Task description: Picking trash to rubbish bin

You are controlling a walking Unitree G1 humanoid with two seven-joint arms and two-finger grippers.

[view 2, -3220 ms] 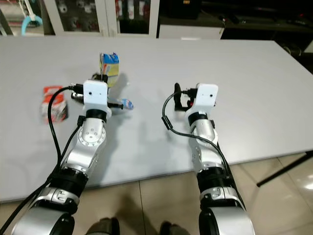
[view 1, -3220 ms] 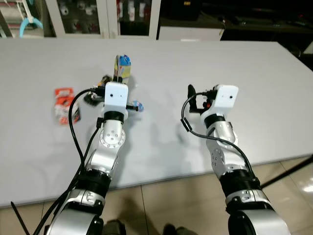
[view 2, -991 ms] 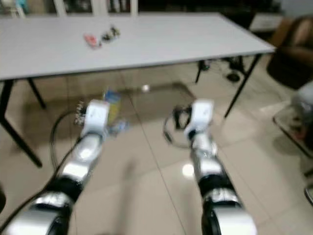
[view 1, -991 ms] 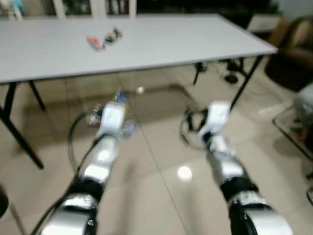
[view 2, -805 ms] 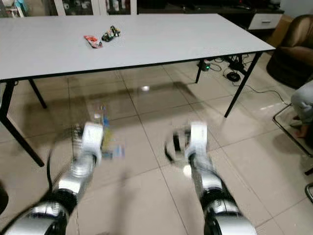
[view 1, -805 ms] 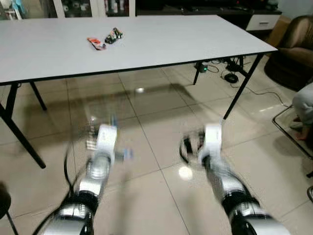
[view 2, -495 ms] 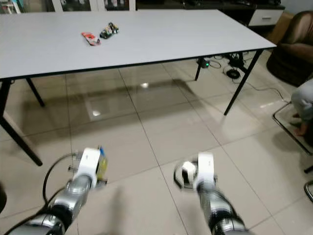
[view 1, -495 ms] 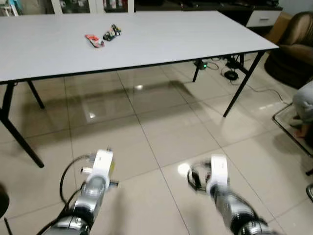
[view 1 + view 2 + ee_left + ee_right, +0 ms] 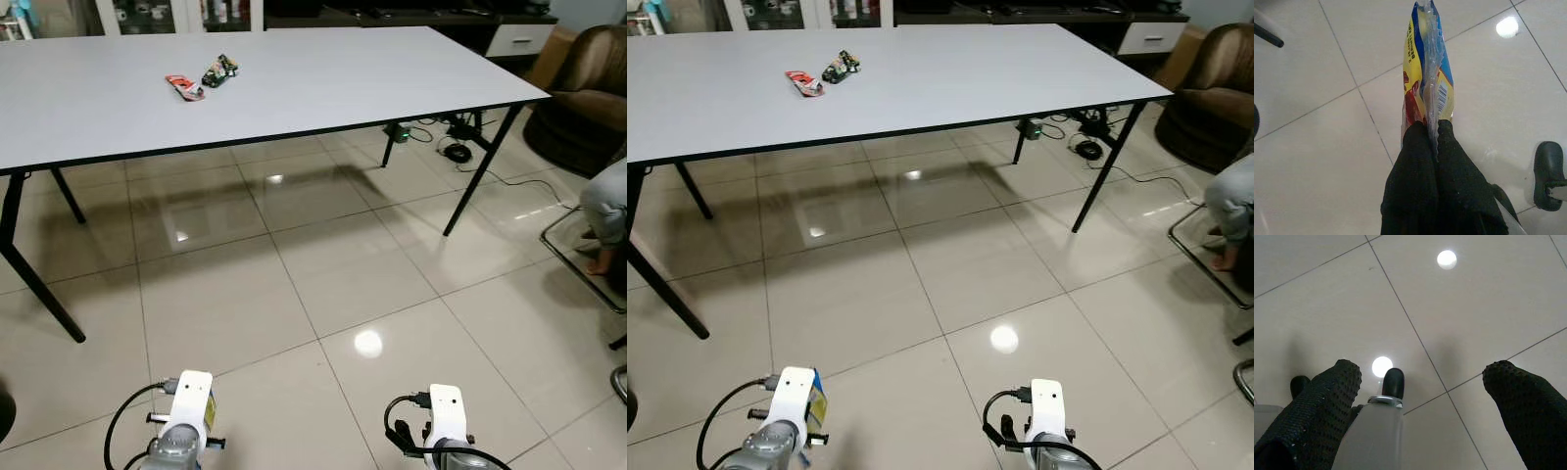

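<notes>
The left claw [image 9: 1432,132] hangs low over the glossy tiled floor [image 9: 333,284], its two black fingers [image 9: 1418,161] pressed together on the lower edge of a yellow and blue snack wrapper [image 9: 1427,73]. The wrapper stands up edge-on from between them, with a barcode and red print on its sides. In the head views the same wrapper shows as a sliver of yellow and blue beside the left wrist [image 9: 817,406].

The right claw [image 9: 1422,382] also hangs low above the tiles, fingers spread wide apart with nothing between them.

Well ahead stands the white tabletop [image 9: 323,78] on black legs. Near its far left part lie two more bits of trash, just beside each other: a red wrapper [image 9: 184,86] and a dark green one [image 9: 219,70]. At the right edge, a brown armchair [image 9: 588,88] and part of a seated person [image 9: 602,211].
</notes>
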